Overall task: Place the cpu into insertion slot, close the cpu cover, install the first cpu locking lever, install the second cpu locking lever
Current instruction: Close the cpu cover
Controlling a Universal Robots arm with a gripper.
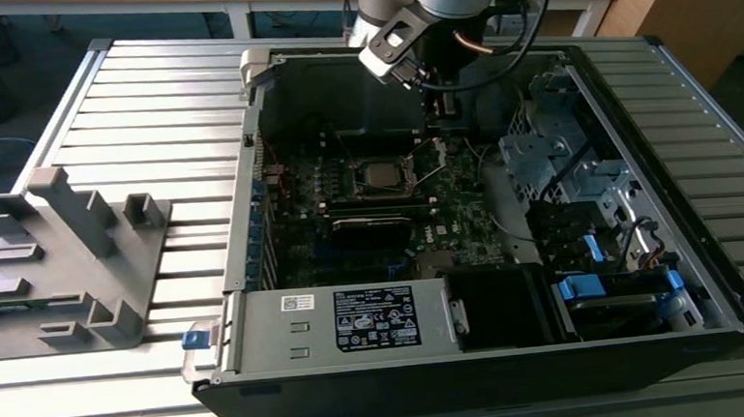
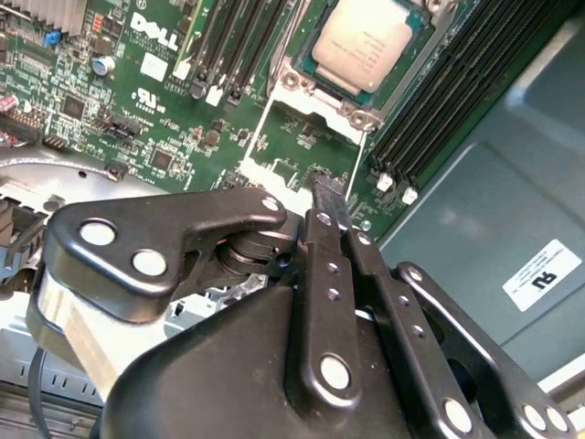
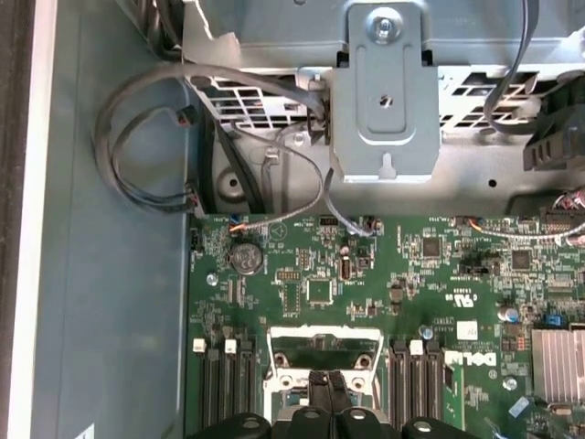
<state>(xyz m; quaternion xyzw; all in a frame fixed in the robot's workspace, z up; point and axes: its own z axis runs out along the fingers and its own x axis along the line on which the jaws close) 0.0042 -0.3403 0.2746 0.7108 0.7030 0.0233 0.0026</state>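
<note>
Gripper (image 2: 326, 194) clenched, tips at cover (image 3: 324, 332) free edge | cover open beside seated cpu (image 2: 366, 41) | swing edge over slowly, keep tips off cpu

Exterior view looks down from afar; both wrist views closely face the motherboard (image 3: 292, 274).

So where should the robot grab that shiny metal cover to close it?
Probably the free edge of the cpu cover, the side nearest the gripper, coming from above. It is swung open and hinged beside the cpu, so that edge is free.
</note>
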